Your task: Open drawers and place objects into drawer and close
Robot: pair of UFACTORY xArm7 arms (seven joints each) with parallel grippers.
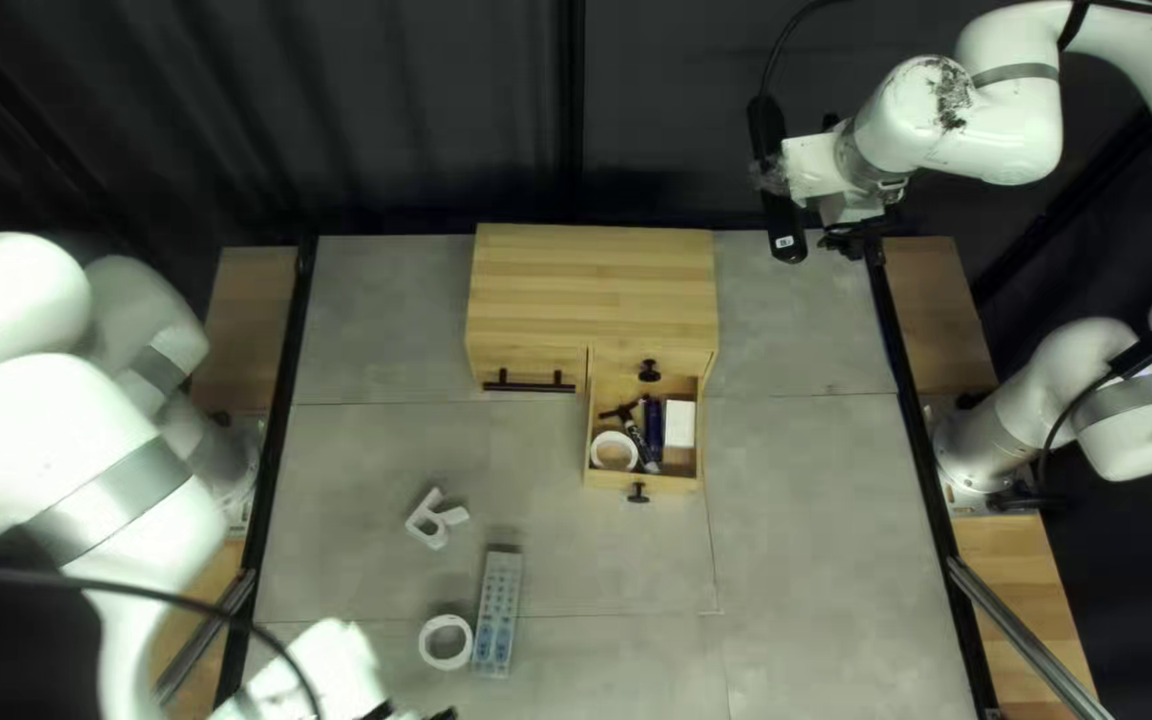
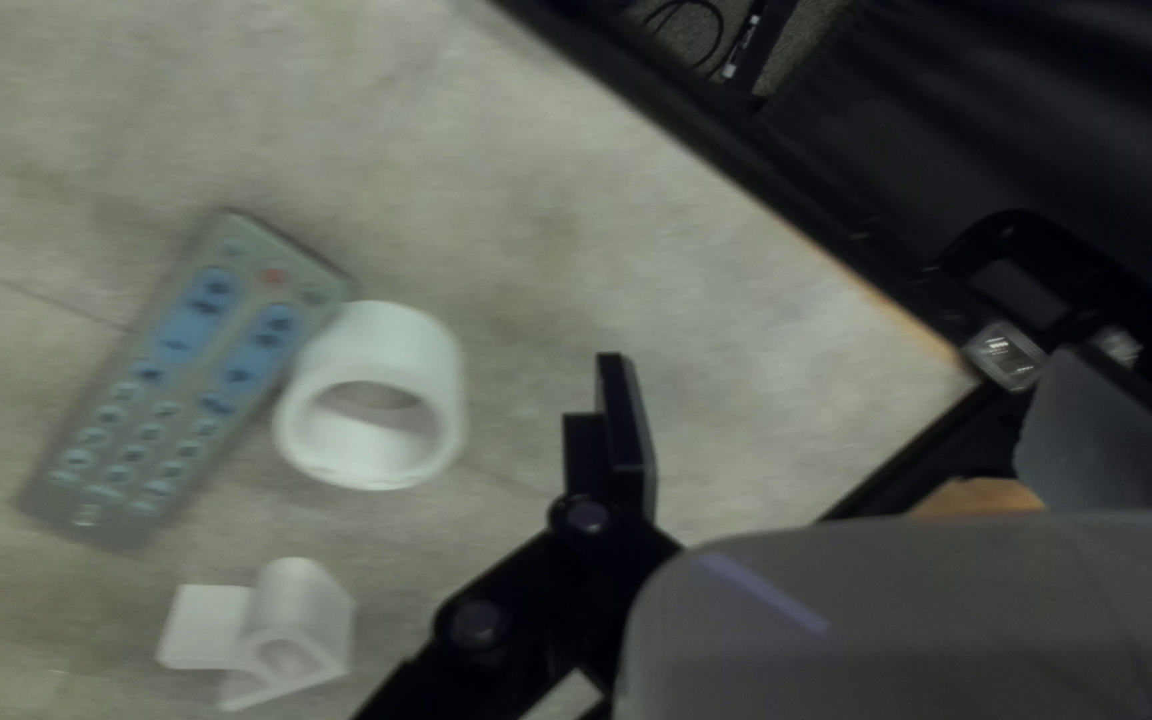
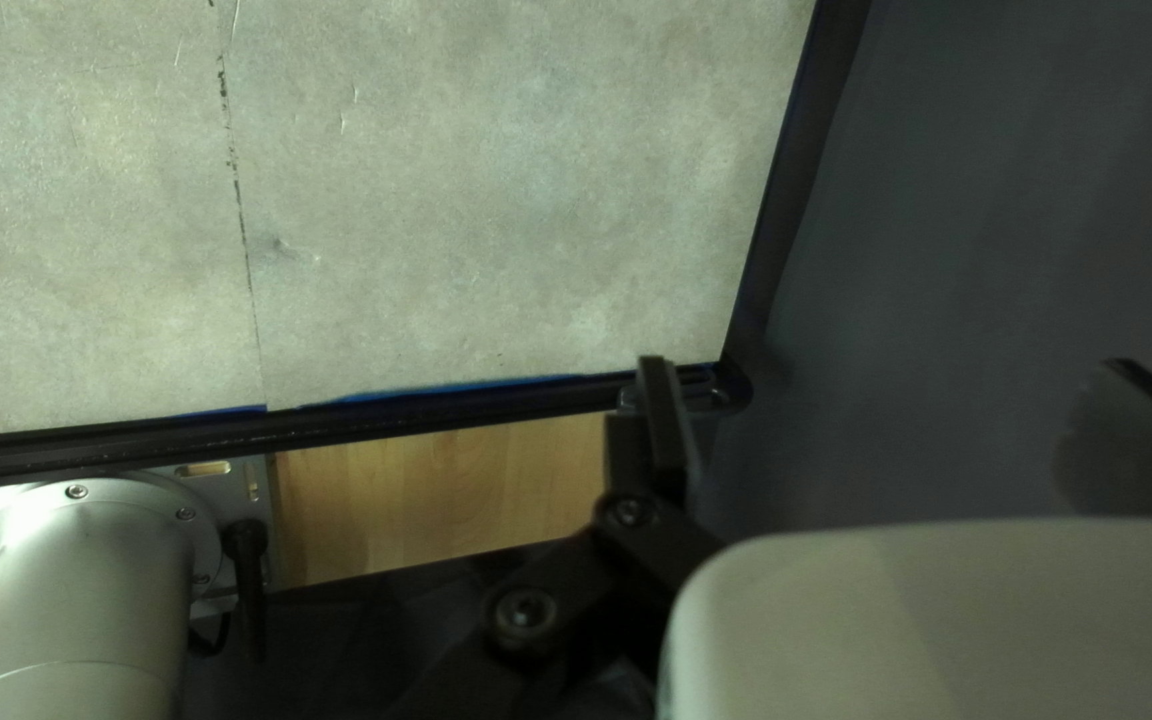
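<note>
Probably midway through loading: lower right-hand drawer of the wooden cabinet pulled out, with a small white ring, a white block and some dark, slim things inside. Closed, at the left of the cabinet's face: wide compartment with the black bar handle.

Out on the desk, in front of the cabinet and off toward its left: white letter-like piece nearest to it, then the grey remote, then the thick white ring just beside the remote, on the side away from the open drawer.

Left gripper released, fingers wide apart with nothing between, farther out from the cabinet than the loose things. Right gripper likewise spread and empty, raised well apart to the cabinet's right; apparently not needed for this step.

Likely in hand: going for one of the loose things, perhaps the thick white ring; cannot tell which for sure. Next called for: line up over the choice, lower with fingers spread, close on it without shoving the remote, then lift clear and carry toward the cabinet. Over the open drawer, pick a gap among the contents, keeping everything below the rim for a clean push shut.
</note>
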